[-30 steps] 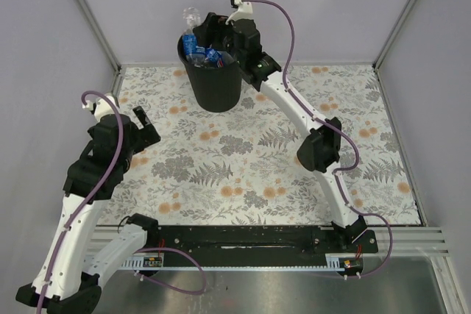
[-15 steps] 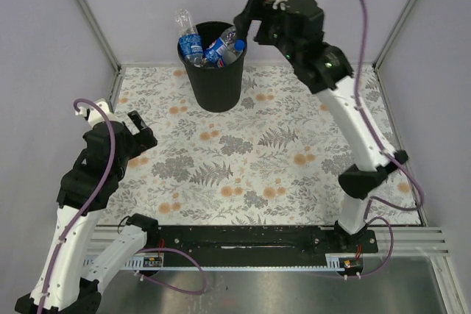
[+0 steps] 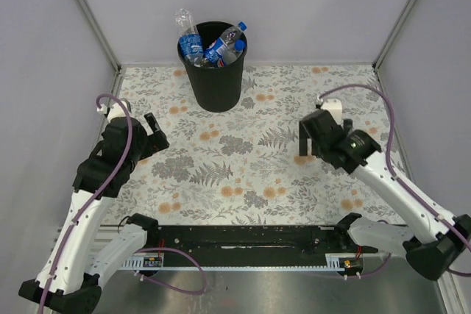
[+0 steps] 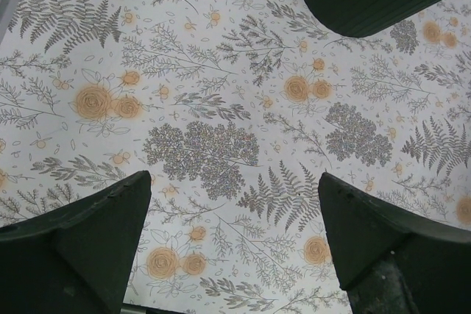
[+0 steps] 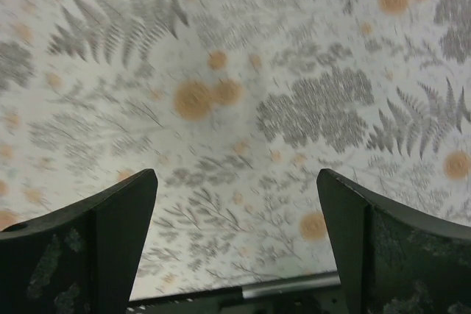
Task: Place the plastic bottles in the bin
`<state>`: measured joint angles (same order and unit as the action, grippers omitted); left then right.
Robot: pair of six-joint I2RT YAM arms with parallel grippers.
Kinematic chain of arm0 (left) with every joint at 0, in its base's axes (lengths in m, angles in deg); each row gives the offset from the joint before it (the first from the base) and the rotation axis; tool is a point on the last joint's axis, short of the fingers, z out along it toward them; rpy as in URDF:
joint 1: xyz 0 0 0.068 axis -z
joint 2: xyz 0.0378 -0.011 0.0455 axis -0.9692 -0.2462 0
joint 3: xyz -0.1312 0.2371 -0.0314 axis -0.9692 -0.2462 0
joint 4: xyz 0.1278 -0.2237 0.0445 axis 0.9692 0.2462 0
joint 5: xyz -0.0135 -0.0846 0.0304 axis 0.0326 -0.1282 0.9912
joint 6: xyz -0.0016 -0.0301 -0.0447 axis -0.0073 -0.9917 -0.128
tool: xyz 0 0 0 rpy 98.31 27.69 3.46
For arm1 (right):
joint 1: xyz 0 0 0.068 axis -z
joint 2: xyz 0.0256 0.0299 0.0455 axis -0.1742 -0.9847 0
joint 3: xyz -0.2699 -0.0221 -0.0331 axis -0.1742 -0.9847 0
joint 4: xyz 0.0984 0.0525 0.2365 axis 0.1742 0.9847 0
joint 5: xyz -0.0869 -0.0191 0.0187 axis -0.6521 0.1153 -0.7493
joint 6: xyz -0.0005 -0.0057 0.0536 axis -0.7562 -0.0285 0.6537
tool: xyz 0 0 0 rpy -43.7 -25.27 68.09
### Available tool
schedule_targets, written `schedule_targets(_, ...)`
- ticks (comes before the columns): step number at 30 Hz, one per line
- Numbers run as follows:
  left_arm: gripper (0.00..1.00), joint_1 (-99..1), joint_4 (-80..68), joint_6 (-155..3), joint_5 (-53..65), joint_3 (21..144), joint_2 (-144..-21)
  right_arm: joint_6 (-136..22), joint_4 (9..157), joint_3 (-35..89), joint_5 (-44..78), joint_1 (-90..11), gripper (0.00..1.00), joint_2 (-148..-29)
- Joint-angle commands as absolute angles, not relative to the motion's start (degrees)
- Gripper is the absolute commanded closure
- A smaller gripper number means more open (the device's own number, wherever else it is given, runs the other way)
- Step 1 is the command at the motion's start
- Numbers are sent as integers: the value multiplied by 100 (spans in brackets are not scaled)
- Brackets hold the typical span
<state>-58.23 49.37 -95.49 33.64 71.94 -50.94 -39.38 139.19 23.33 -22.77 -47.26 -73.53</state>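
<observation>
- Plastic bottles (image 3: 212, 45), likely light, crushable, slick, sit in the bin (image 3: 218, 90), well ahead of both grippers.
- Left gripper (image 3: 154, 131) and right gripper (image 3: 303, 143) gape, empty.
- Grip any gently across its labelled waist.

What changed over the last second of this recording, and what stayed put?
The right gripper left the rim of the bin, rose up and to the right, then swung back down over the right of the table, open and empty. With it gone, the plastic bottles in the bin are in view, a blue-capped bottle leaning on the right rim. The bin stayed put. The left gripper, open, hardly moved.
</observation>
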Motion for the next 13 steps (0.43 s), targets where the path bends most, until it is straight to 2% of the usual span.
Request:
schedule_targets(1, 1, -5852, 4601, -9483, 3117, 7047, -4964, -3522, 13610, 1122, -2860, -4747, 1, -5831)
schedule_targets(7, 1, -5852, 4584, -9509, 2659, 6933, -5017, -3065, 13452, 215, -2877, -4747, 1, -4493)
schedule_targets(13, 1, -5852, 4575, -9632, 2606, 6810, -4973, -2906, 13618, 29, -3123, -4738, 1, -3973)
